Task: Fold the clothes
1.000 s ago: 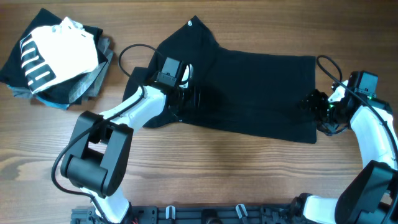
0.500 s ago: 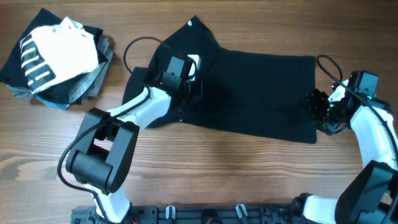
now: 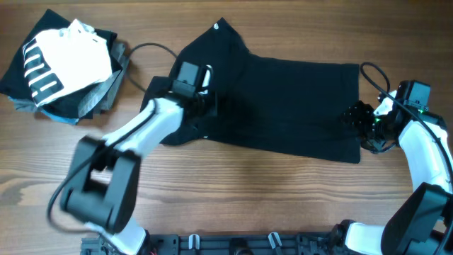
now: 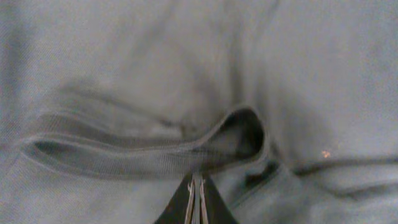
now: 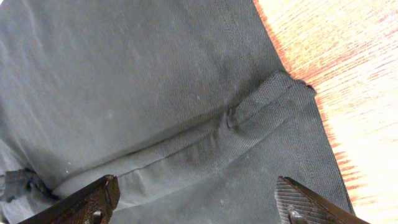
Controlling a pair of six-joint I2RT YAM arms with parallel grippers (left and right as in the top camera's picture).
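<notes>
The clothes [image 3: 283, 99], a black T-shirt, lie spread flat across the middle of the table. My left gripper [image 3: 206, 103] is moving above the shirt's left part. In the left wrist view its jaws [image 4: 198, 182] are pressed together at the ribbed collar band [image 4: 143, 157], which rises in a loop from the tips. My right gripper [image 3: 359, 120] hangs over the shirt's right edge. In the right wrist view it [image 5: 199, 205] stands open with a folded hem [image 5: 261, 109] and flat fabric between its fingers.
A pile of other garments [image 3: 64, 67], white, grey and black, sits at the far left corner. Black cables [image 3: 152, 53] loop off both arms. Bare wooden table [image 3: 248, 191] runs along the front and past the shirt's right edge.
The left gripper shifted slightly left, then shut on the collar; its arm is swinging and blurred. The right arm has not moved.
</notes>
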